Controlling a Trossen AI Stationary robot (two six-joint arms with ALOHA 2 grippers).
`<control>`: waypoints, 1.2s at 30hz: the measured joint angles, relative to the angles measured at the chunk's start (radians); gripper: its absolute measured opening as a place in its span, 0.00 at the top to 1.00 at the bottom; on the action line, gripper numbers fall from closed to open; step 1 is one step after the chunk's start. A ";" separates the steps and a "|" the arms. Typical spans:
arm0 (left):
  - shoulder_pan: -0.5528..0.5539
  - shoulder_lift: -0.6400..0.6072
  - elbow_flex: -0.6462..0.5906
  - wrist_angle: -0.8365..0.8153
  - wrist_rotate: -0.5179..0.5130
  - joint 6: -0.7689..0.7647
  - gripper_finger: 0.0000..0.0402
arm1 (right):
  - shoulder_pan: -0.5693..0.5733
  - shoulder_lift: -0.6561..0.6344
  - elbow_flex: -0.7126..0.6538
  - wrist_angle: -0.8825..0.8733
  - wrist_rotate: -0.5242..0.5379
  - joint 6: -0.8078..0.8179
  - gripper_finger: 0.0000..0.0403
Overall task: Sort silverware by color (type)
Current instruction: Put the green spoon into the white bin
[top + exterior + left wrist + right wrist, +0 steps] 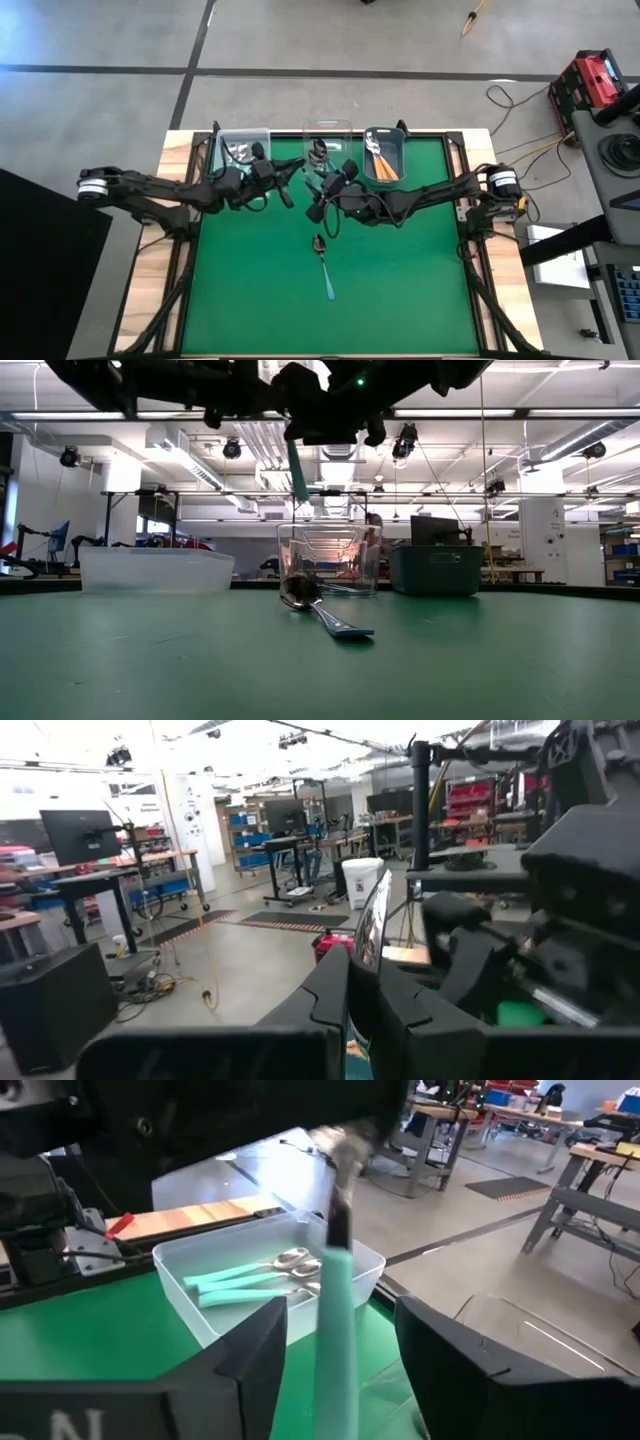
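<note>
The left gripper [292, 196] has its fingers clenched on a mint spoon [335, 1310] held above the table [400, 300]. The right gripper [318, 210] stands released just beside. A thin grip could let the spoon swivel and drop short of the left bin [245, 145].

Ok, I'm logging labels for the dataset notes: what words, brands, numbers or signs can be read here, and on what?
"N": the end of some white lettering on the dark housing in the right wrist view; the rest is cut off.
mint-handled spoon: no marking shows.
red case beside the table: any label is too small to read.
monitor in the room: nothing legible.
</note>
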 joint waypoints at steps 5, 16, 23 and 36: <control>0.053 -0.129 0.000 -0.192 0.001 0.006 1.00 | 0.000 -0.018 0.000 -0.022 0.001 0.003 0.52; 0.335 -0.374 0.000 -0.613 0.232 -0.034 1.00 | -0.003 -0.046 0.000 -0.070 0.001 -0.013 0.52; 0.606 -0.382 0.000 -0.703 0.546 -0.087 1.00 | -0.009 -0.054 0.042 -0.161 -0.002 -0.040 0.52; 0.928 -0.202 0.137 -0.936 0.755 -0.062 1.00 | -0.023 -0.054 0.075 -0.252 -0.003 -0.042 0.52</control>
